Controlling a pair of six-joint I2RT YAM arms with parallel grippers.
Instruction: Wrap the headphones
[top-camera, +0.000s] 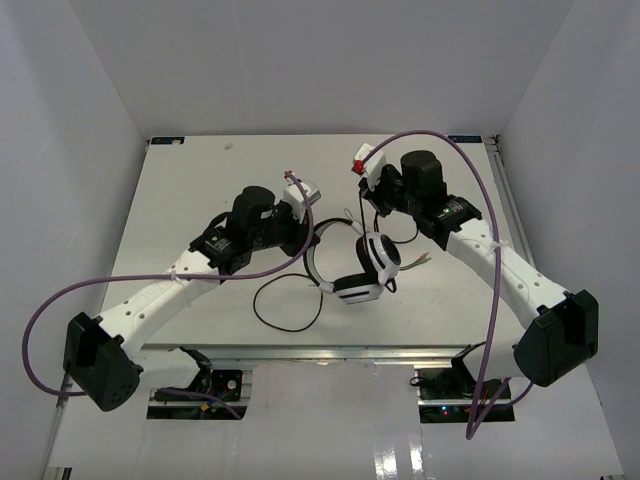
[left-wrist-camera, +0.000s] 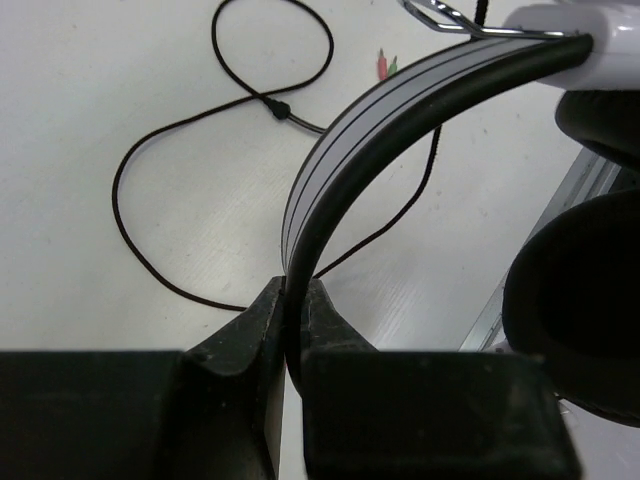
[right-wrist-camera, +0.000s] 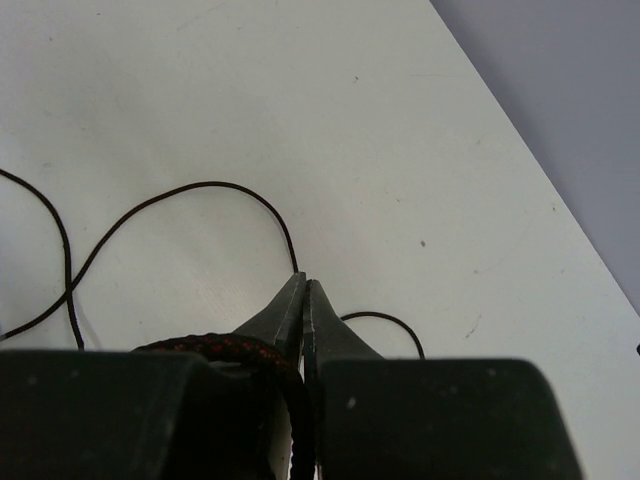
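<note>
Slack is the risk: with headphones (top-camera: 380, 256) held near the middle of the table (top-camera: 200, 180), left gripper (left-wrist-camera: 293, 292) clamped on the headband (left-wrist-camera: 400, 110) and right gripper (right-wrist-camera: 303, 290) pinched on the cord (right-wrist-camera: 200, 188), a hasty pull could tangle its loose loops.

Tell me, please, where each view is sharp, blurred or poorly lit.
Top external: even light, sharp throughout, soft shadows. Left wrist: left end effector dark and blurred, headband fairly sharp. Right wrist: right end effector underexposed and soft, cord crisp.

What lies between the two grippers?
The white headband of the white-and-black over-ear headphones, pinched by the left gripper; the right gripper holds thin black cord. Top view shows it.
</note>
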